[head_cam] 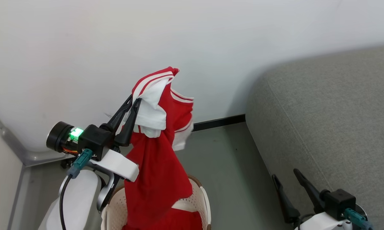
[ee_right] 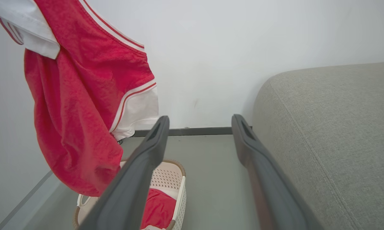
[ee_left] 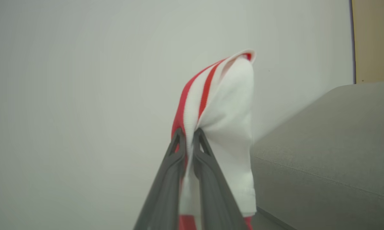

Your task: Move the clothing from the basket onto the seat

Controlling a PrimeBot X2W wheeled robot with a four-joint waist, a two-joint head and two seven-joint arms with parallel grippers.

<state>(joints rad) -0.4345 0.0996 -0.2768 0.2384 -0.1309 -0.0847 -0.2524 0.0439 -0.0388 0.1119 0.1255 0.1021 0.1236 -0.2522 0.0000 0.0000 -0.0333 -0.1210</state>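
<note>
My left gripper (head_cam: pixel 132 99) is shut on the red top (head_cam: pixel 160 153), pinching its white striped sleeve (ee_left: pixel 223 105). The top hangs in the air above the basket (head_cam: pixel 201 198), its lower end clear of it. In the right wrist view the hanging top (ee_right: pixel 83 105) clears the cream basket (ee_right: pixel 179 191), where a second red garment (ee_right: pixel 158 207) lies. The grey seat (head_cam: pixel 332 121) stands to the right, with nothing on the part I see. My right gripper (head_cam: pixel 286 175) is open and empty, low beside the seat's front edge.
A white wall (head_cam: pixel 115 48) with a dark skirting strip (head_cam: pixel 219 122) rises behind the basket. Grey floor (head_cam: pixel 230 166) lies between the basket and the seat. A grey ledge (head_cam: pixel 29 156) runs along the left.
</note>
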